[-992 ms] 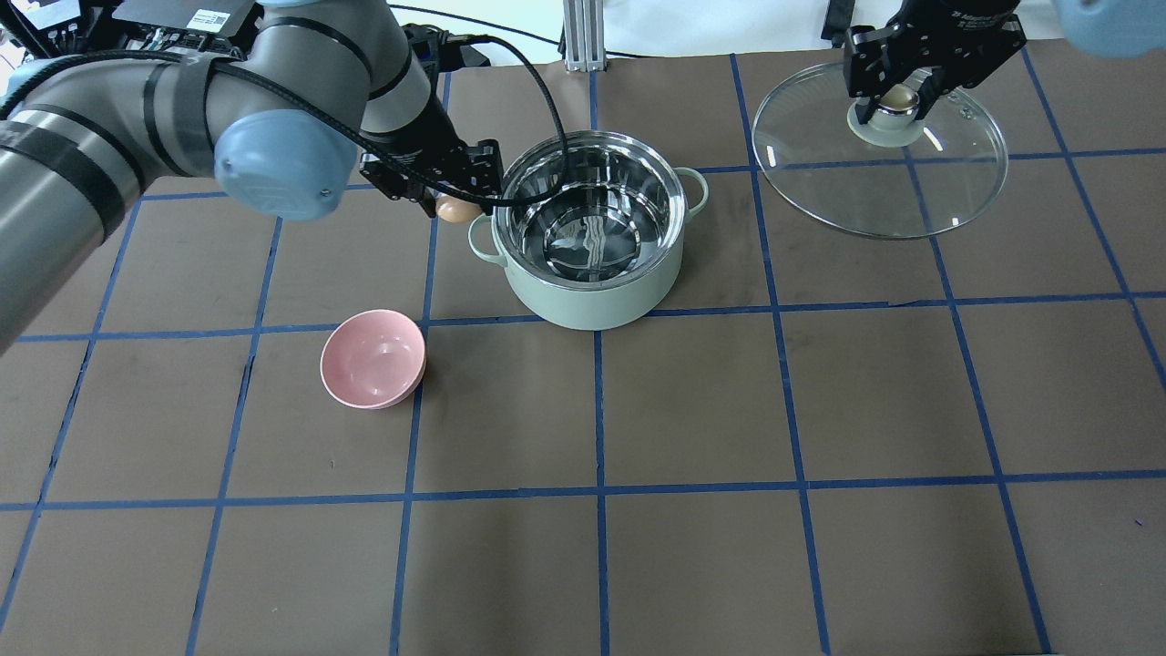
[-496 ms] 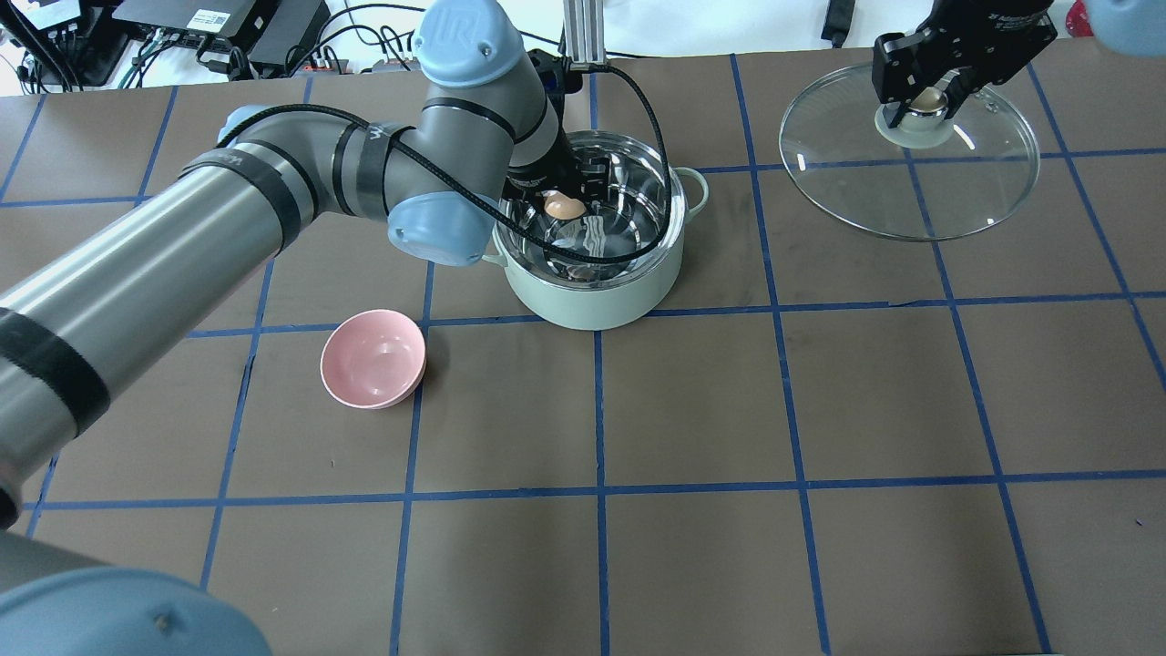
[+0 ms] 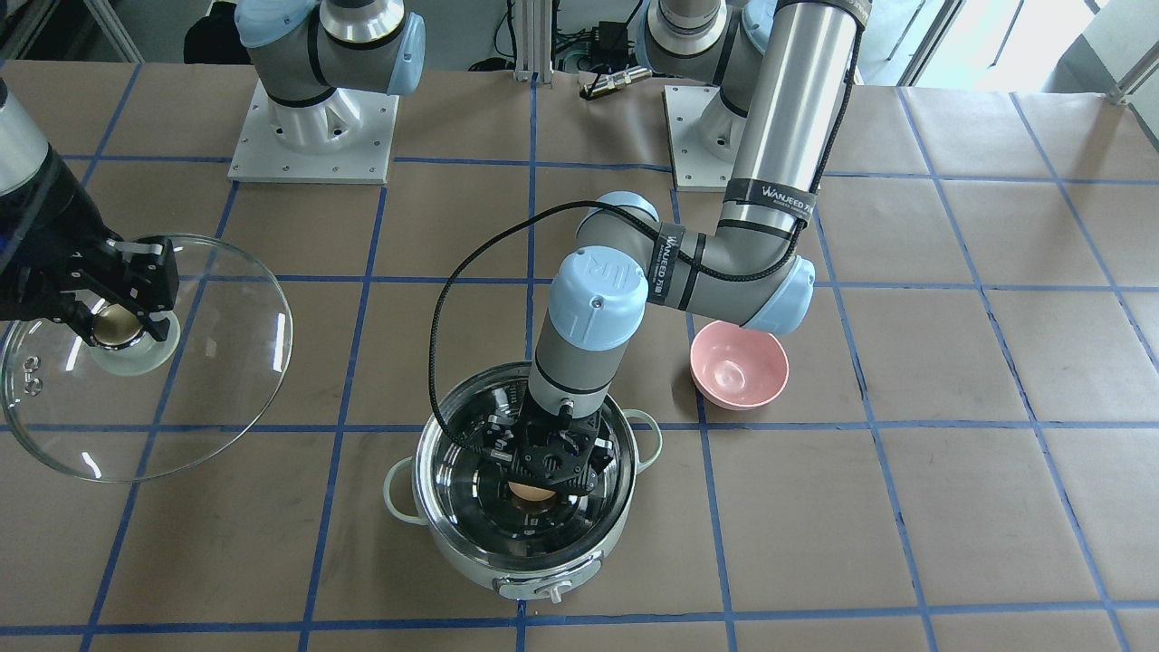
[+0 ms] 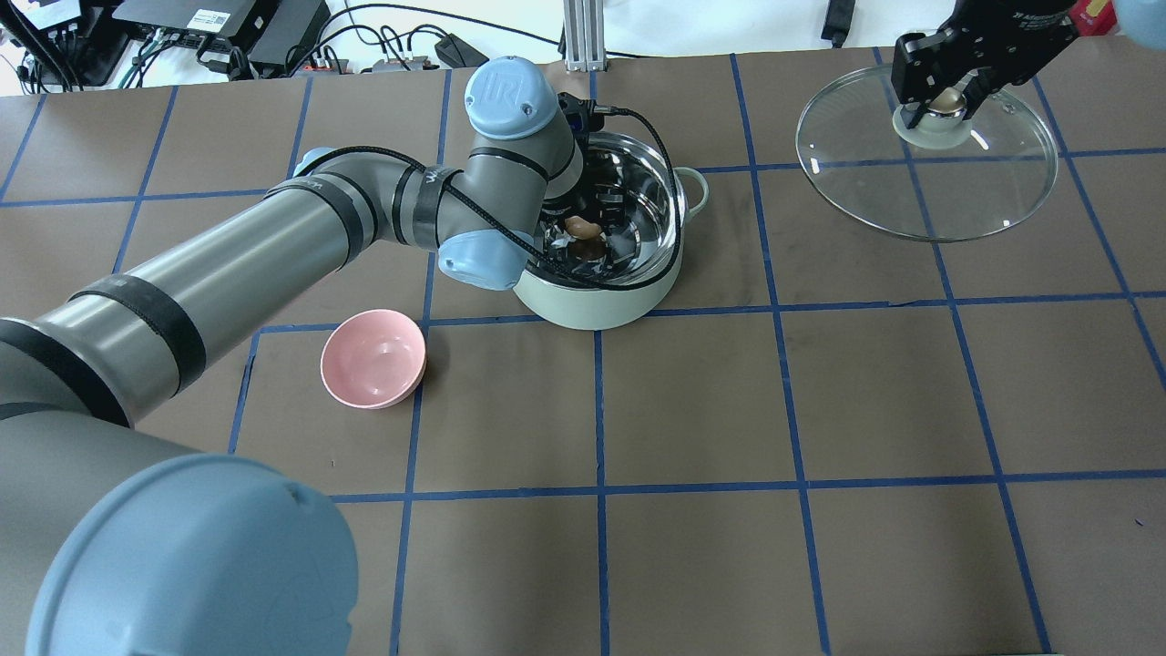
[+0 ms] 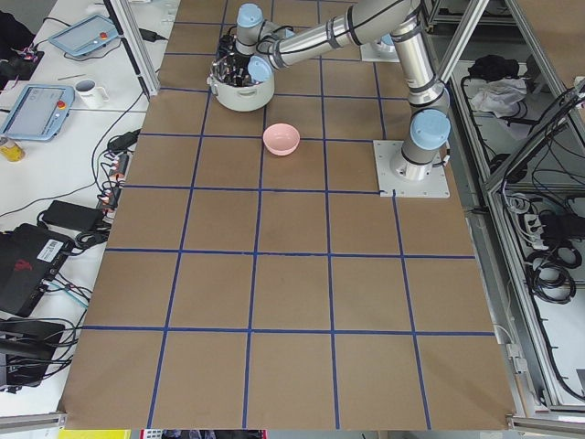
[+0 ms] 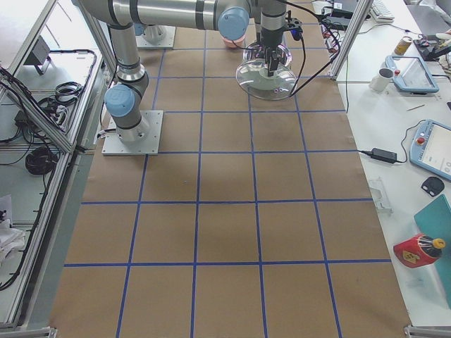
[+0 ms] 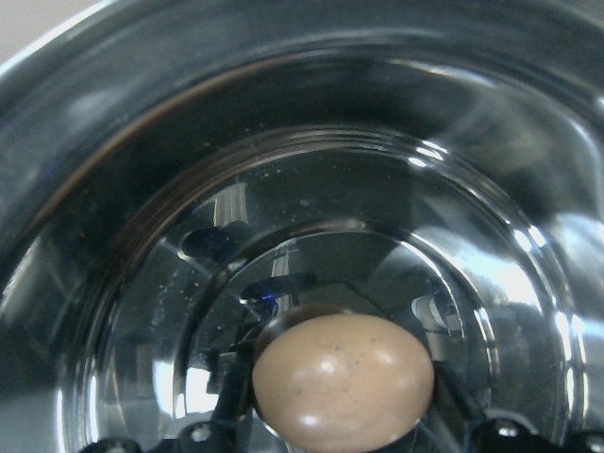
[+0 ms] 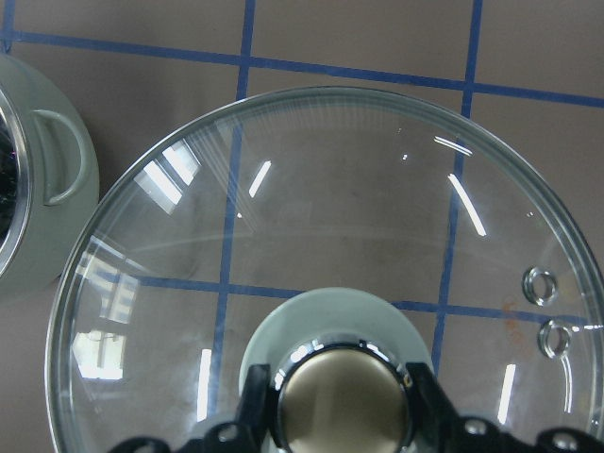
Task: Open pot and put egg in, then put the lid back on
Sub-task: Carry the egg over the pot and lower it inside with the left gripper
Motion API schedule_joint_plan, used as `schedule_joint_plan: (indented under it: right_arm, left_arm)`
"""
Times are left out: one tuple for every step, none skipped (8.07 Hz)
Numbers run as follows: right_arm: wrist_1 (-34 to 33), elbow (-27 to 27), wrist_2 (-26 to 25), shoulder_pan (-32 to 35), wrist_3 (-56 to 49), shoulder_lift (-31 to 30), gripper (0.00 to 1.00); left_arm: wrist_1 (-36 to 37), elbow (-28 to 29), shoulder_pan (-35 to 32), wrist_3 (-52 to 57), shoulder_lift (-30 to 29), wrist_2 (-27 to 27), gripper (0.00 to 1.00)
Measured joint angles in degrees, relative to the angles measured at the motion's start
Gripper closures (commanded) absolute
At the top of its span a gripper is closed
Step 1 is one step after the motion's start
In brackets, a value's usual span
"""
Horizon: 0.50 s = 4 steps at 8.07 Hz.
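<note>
The mint-green pot (image 4: 592, 308) stands open, its steel inside showing. My left gripper (image 3: 532, 484) reaches down inside it, shut on the tan egg (image 4: 581, 227). In the left wrist view the egg (image 7: 343, 380) hangs just above the pot's shiny bottom. My right gripper (image 4: 943, 91) is shut on the gold-beige knob of the glass lid (image 4: 938, 191) and holds the lid, slightly tilted, well to the right of the pot. The right wrist view shows the lid (image 8: 330, 236) with the pot's handle (image 8: 57, 156) at the left edge.
An empty pink bowl (image 4: 373, 358) sits on the table in front and to the left of the pot. The left arm's black cable (image 4: 669, 210) loops over the pot's rim. Brown table with blue grid tape all around.
The left gripper carried the egg from beside the pot's left rim over the rim and down into the pot. The right gripper moved the lid a little further right.
</note>
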Motion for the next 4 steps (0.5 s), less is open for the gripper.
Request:
schedule_joint_plan:
  right_arm:
    - [0.42, 0.0, -0.13, -0.03, -0.02, -0.05, 1.0]
    - [0.69, 0.0, -0.23, -0.05, -0.03, -0.06, 1.0]
    - [0.86, 0.0, -0.28, -0.06, -0.04, -0.07, 1.0]
    - [0.94, 0.0, -0.3, -0.06, -0.07, -0.08, 1.0]
  left_arm:
    - [0.17, -0.01, -0.02, 0.14, -0.4, -0.03, 0.43]
    - [0.15, -0.01, -0.04, 0.26, -0.54, -0.04, 0.23]
    - [-0.12, 0.03, -0.05, 0.24, -0.55, -0.01, 0.17]
    - [-0.36, 0.11, -0.05, 0.02, -0.46, -0.05, 0.15]
